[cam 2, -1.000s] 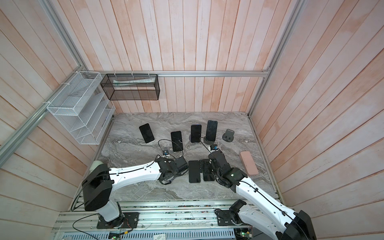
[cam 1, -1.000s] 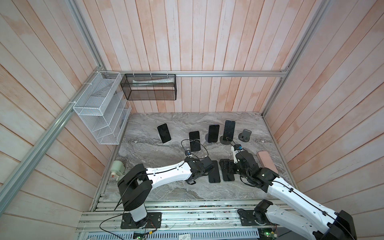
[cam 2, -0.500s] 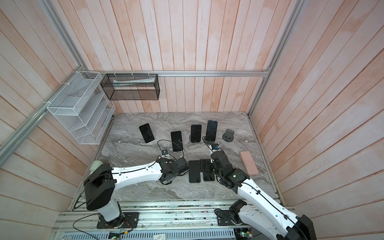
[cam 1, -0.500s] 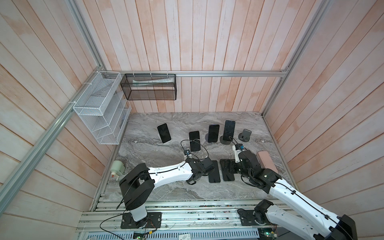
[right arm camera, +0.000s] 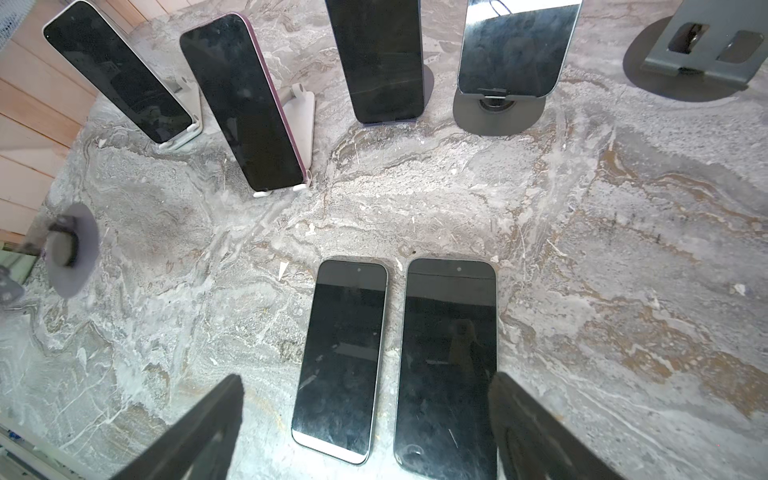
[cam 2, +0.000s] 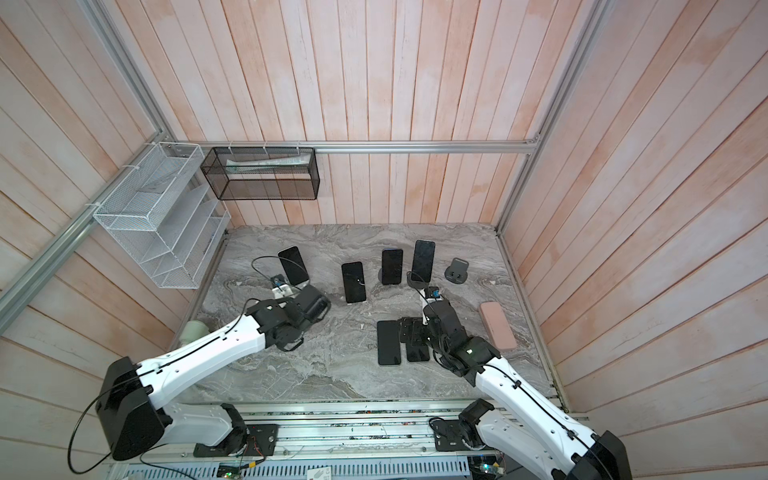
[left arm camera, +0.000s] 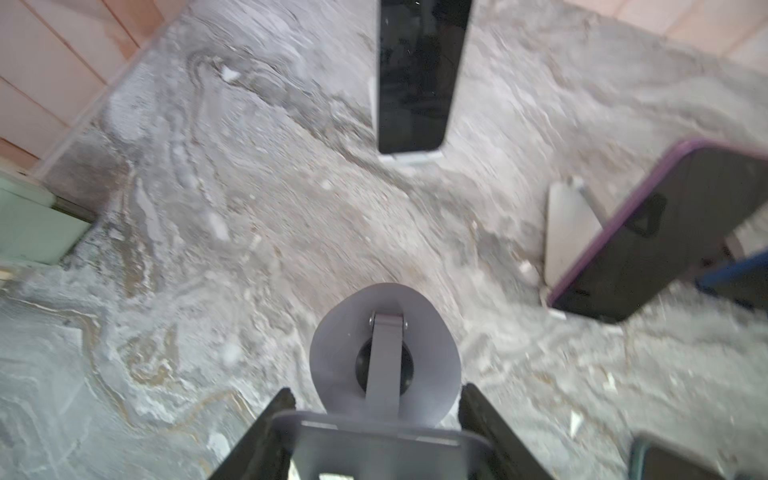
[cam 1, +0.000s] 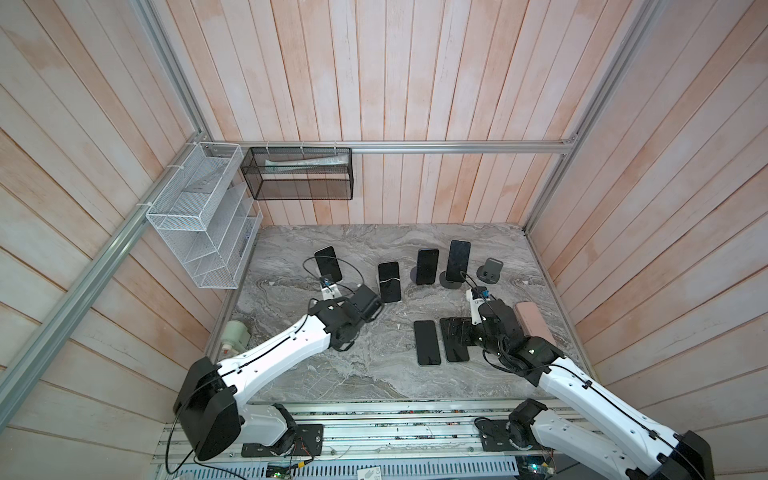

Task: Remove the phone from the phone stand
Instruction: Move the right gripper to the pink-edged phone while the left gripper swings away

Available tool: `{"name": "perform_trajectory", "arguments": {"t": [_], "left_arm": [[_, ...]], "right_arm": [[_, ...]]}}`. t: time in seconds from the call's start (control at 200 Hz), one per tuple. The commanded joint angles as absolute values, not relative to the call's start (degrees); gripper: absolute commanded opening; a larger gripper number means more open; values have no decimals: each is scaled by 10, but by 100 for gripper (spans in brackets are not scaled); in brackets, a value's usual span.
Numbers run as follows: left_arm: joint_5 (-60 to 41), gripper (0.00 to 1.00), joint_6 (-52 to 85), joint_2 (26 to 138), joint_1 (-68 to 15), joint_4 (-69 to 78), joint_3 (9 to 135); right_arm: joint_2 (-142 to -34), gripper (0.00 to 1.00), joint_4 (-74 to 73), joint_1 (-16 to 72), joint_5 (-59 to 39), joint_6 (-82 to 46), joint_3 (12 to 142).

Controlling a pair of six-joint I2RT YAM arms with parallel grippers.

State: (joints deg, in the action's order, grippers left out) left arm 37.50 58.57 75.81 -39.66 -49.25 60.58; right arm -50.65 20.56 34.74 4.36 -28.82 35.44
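Our left claw [left arm camera: 376, 399] clamps a grey round-based metal phone stand [left arm camera: 384, 332] centre-left in both top views; our right claw [right arm camera: 365, 380] gapes wide above two black phones [right arm camera: 446, 357] lying flat on the marble counter [cam 1: 374, 374]

Reaching low and forward with the left arm [cam 1: 282, 345] and the right arm [cam 1: 590, 395]. Clamping a grey stand [left arm camera: 345, 332] in the left gripper [left arm camera: 378, 395]. Pointing the right gripper [right arm camera: 365, 380] down, jaws wide apart.

Your grey marbled tabletop [cam 1: 374, 374] carries a phone [cam 1: 427, 343] lying flat just beside a larger phone [cam 1: 456, 352], a pink case [cam 1: 530, 324] to their right, four loaded stands [right arm camera: 195, 124] [right arm camera: 305, 120] [right arm camera: 429, 83] [right arm camera: 498, 120] and an empty stand [cam 1: 489, 271] behind.
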Motion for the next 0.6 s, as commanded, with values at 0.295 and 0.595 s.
{"name": "perform_trajectory", "arguments": {"t": [0.295, 0.595], "left_arm": [[240, 60, 352, 838, -66, -257, 621], [225, 59, 303, 1002, -2, -210, 733]], "right_arm": [[-522, 92, 190, 341, 45, -294, 370], [-622, 91, 137, 337, 46, -285, 434]]}}
